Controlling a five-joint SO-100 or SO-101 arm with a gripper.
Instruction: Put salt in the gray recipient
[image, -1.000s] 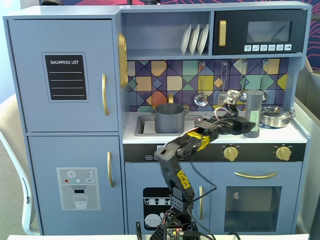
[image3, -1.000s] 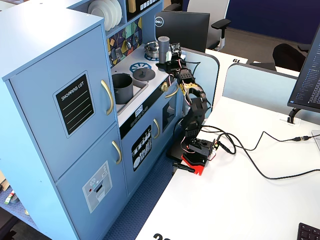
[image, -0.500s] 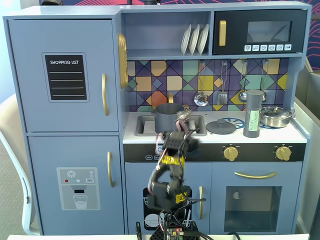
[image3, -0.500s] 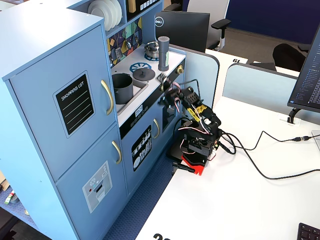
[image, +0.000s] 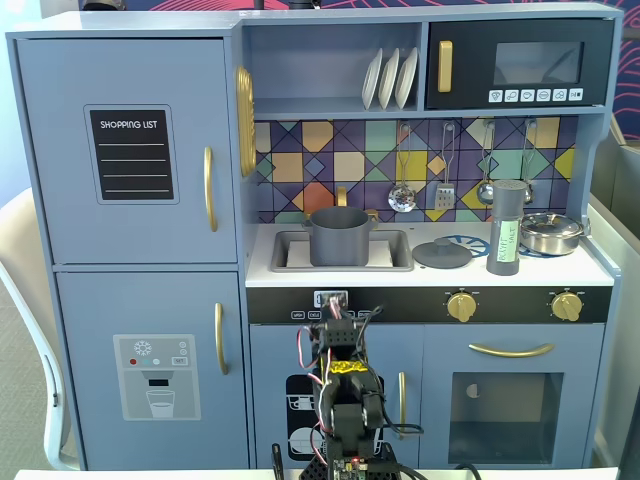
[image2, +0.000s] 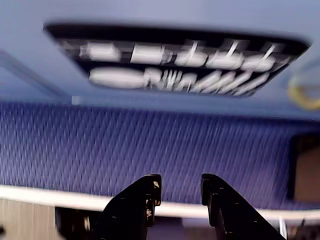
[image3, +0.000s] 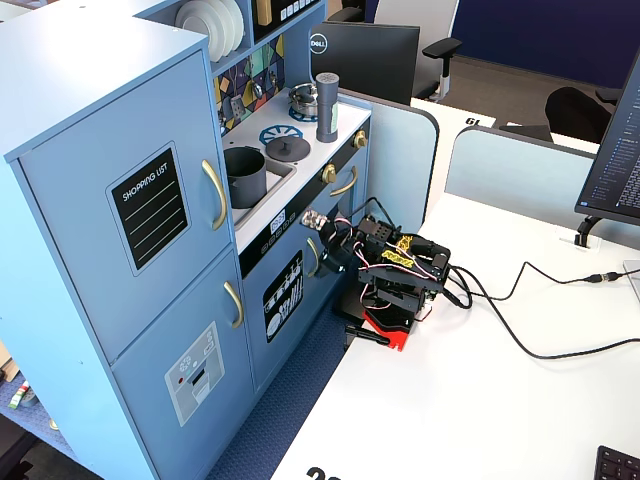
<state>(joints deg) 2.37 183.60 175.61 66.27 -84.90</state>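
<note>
hanging low before the cabinet doors, end effector (image2: 181, 192) narrowly parted and gripping nothing. standing upright on the counter, well above and to the right in a fixed view: salt (image: 507, 228). sitting in the sink, left of it: gray recipient (image: 340, 236).

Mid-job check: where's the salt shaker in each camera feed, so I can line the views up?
A fixed view, front-on: the salt stands upright on the counter right of centre, between the gray lid and the steel pan.
Wrist view: not in it.
A fixed view, from the side: the salt stands at top centre, on the stove end.
Shared landmark: the gray pot in the sink.
</note>
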